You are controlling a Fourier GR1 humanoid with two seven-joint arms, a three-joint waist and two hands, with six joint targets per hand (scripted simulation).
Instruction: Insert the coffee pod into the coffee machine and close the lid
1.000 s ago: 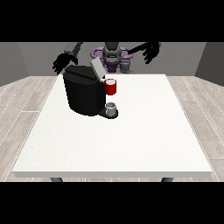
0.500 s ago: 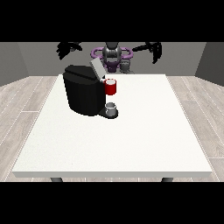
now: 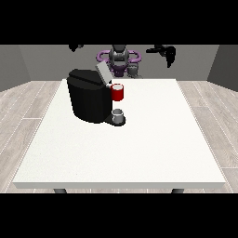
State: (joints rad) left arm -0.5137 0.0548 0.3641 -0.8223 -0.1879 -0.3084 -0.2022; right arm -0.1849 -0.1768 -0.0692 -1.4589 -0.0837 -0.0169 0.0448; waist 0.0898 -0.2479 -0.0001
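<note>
Coffee machine (image 3: 89,95) sits toward the far-left part of the tabletop (image 3: 139,148), lid (image 3: 102,72) tilted up and open, a red thing at the machine (image 3: 117,92) on its front, and a small grey thing (image 3: 118,114) on the base plate below it; can't confirm that's the pod, so pod location is unknown from this view. Both hands are raised high behind the far edge, well apart from the machine. Hand at the view's right (image 3: 168,53) hangs with fingers pointing down, looks relaxed and holding nothing. Hand at the view's left (image 3: 76,47) is mostly cut off by the top band, so can't tell how its fingers lie. Risks, as I judge them: coming down from that height, an arm could clip the raised lid and knock it shut before anything goes in, or nudge the machine off position. The grey thing is tucked close under the red thing, so reaching for it is tight. Robot torso detail is too small to read.
</note>
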